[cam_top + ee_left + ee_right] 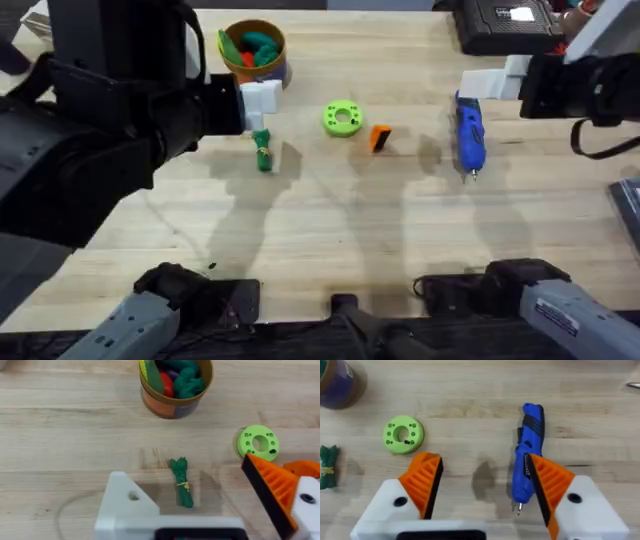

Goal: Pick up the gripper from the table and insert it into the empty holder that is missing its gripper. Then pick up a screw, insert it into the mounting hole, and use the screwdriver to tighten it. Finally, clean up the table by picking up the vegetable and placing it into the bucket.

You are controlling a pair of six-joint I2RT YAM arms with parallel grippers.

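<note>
Noting the gripper (pixel 380 137) lying loose on the tabletop (pixel 330 230), just beside a lime-green ring (pixel 343 118), so judging the first step as not yet done. Seeing the empty holder (pixel 125 505) waiting on the left pincer (pixel 195 495), bare white with an open mounting hole, facing its orange-finned twin. Hovering spread over the vegetable (pixel 181 482), pinching nothing. Finding the screwdriver (pixel 527 460) lying flat under the right pincer (pixel 482 475), also spread wide and gripping nothing. Leaving insertion, screw, tightening and cleanup all to do, by this reading. Spotting the bucket (pixel 255 50) standing upright farther back, already holding green and red toy produce, well apart from the vegetable.
</note>
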